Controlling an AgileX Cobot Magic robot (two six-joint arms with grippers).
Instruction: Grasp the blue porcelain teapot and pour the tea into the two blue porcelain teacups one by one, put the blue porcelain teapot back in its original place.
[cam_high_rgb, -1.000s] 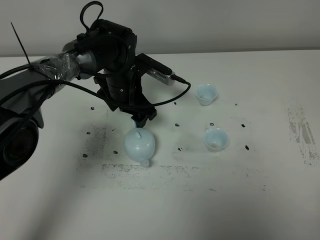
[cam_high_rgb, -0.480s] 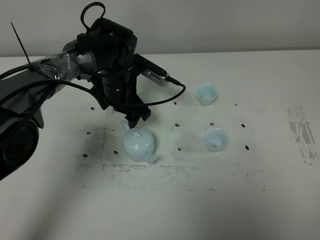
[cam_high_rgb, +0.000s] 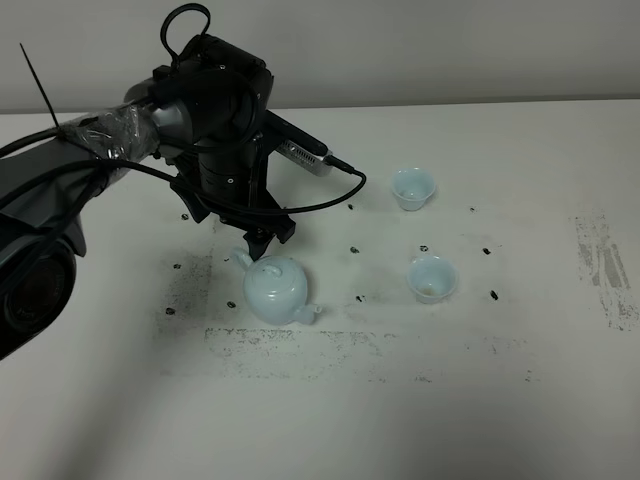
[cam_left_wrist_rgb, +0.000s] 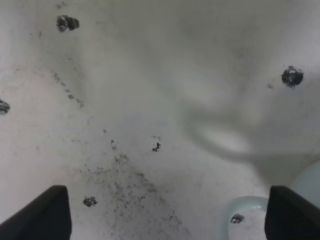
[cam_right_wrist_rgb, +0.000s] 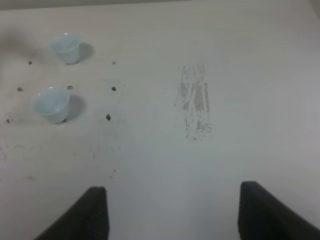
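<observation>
The blue porcelain teapot (cam_high_rgb: 276, 291) stands upright on the white table, handle toward the back left, spout toward the front right. My left gripper (cam_high_rgb: 257, 240) hangs just behind and above it, open. In the left wrist view the gripper (cam_left_wrist_rgb: 167, 215) has its fingers wide apart, and the teapot's loop handle (cam_left_wrist_rgb: 244, 216) lies close to one finger, not gripped. The two blue porcelain teacups stand to the right, one farther back (cam_high_rgb: 413, 187) and one nearer (cam_high_rgb: 432, 278). My right gripper (cam_right_wrist_rgb: 178, 210) is open and empty over bare table, with both cups (cam_right_wrist_rgb: 66, 47) (cam_right_wrist_rgb: 51, 103) ahead of it.
The left arm's black cable (cam_high_rgb: 330, 190) loops out toward the far cup. Dark smudges mark the table (cam_high_rgb: 520, 420) around the teapot and cups, and a grey scuff patch (cam_high_rgb: 605, 265) lies at the right.
The teapot has turned on the table: its spout swung from the front toward the right and its handle came out to the left. My left gripper shifted slightly left.
</observation>
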